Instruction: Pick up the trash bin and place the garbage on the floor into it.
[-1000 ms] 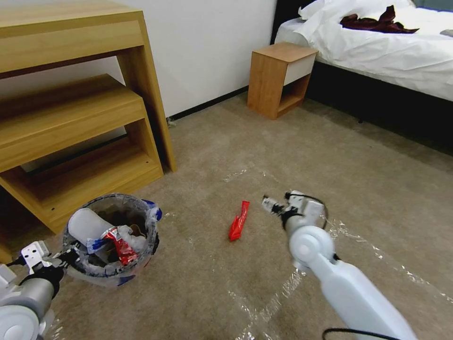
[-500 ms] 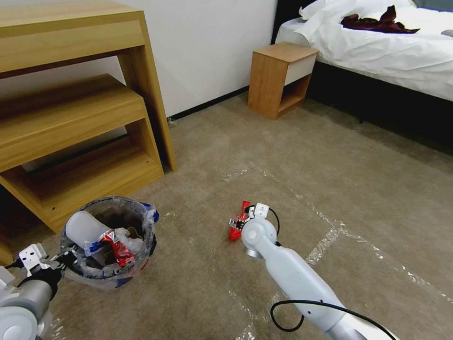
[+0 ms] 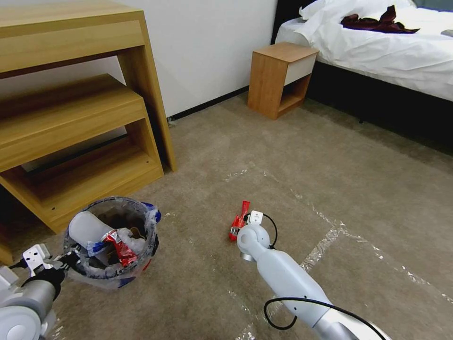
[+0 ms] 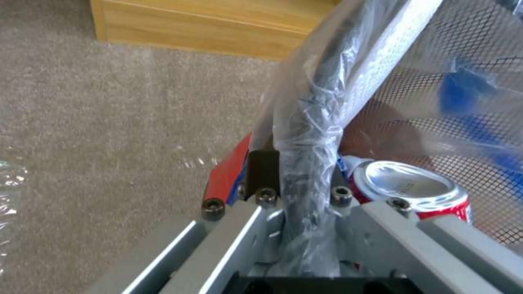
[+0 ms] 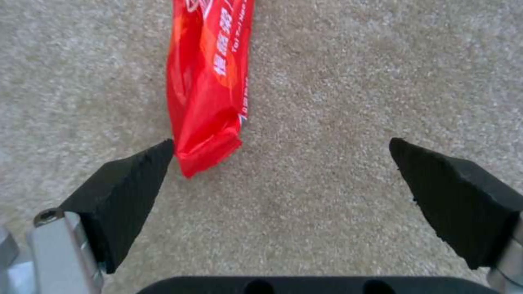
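Right end effector [image 5: 280, 153] gapes over carpet, red wrapper [image 5: 210, 81] touching one finger.

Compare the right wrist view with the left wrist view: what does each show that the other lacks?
Right wrist alone: the open right gripper low over a crinkled red plastic wrapper, the wrapper's end beside one black pad. Left wrist alone: the left gripper shut on the bag-lined dark rim of the small mesh trash bin, a red drinks can inside, and wooden furniture. Both: beige short-pile carpet.

red wrapper [image 5: 210, 81] cut off by frame edge (right wrist view), right gripper [image 3: 239, 225] fingertips hidden behind its wrist (head view)
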